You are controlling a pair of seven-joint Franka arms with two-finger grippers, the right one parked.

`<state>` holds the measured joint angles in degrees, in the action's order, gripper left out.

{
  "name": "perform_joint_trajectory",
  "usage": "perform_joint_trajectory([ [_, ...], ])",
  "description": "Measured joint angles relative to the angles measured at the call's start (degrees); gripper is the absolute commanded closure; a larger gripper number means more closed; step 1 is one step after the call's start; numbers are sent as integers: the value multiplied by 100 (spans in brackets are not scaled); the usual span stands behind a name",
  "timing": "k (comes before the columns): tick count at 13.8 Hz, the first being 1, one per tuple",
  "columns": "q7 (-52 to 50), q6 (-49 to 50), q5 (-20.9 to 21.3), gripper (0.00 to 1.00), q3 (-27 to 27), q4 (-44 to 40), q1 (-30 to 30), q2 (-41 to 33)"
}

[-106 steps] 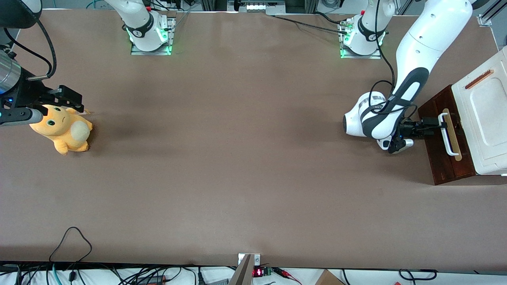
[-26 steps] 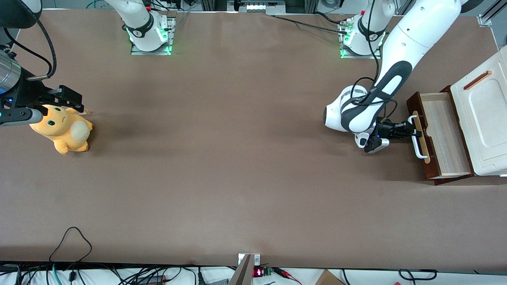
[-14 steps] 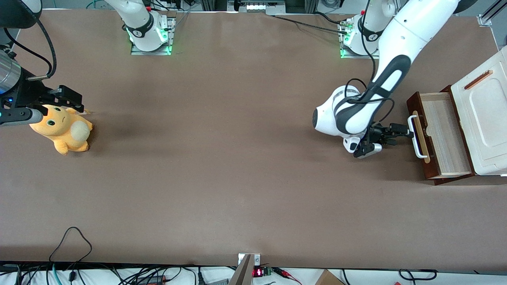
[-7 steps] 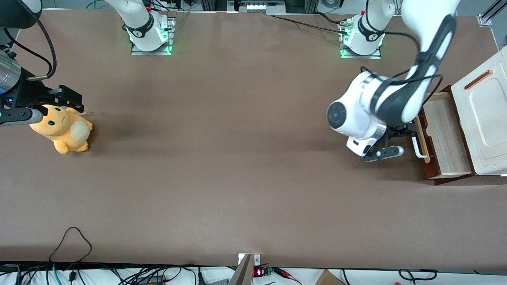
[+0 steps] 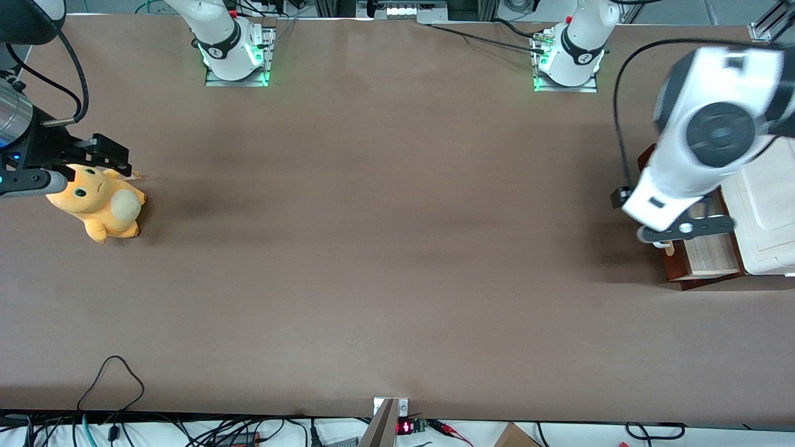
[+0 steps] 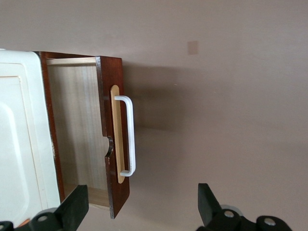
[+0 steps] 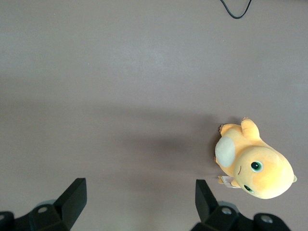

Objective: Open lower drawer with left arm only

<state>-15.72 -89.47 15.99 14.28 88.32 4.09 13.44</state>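
The lower drawer (image 6: 109,139) stands pulled out of the cabinet, showing its pale wood inside (image 6: 74,130) and its white bar handle (image 6: 130,137) on a tan strip. My gripper (image 6: 142,211) hangs well above it, open wide, with nothing between its black fingers (image 6: 74,209). It touches neither handle nor drawer. In the front view the raised left arm (image 5: 708,136) covers most of the drawer, and only the drawer's nearer corner (image 5: 705,261) shows below the wrist.
The cabinet's white moulded top (image 5: 767,211) sits at the working arm's end of the table. An orange plush toy (image 5: 99,202) lies at the parked arm's end. Cables (image 5: 112,379) trail along the table's near edge.
The gripper let go of the handle, drew back from the open drawer, then rose and swung over it. The drawer has stayed pulled out.
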Motion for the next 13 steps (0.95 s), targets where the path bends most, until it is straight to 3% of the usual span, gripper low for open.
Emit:
perform_joint_trajectory([
  [4, 1304, -308, -1160, 0, -930, -9, -93, -426],
  [10, 1574, -335, -1274, 0, -1111, 163, -248, -602],
  [13, 1574, -399, -1549, 0, -1129, 163, -259, -617],
])
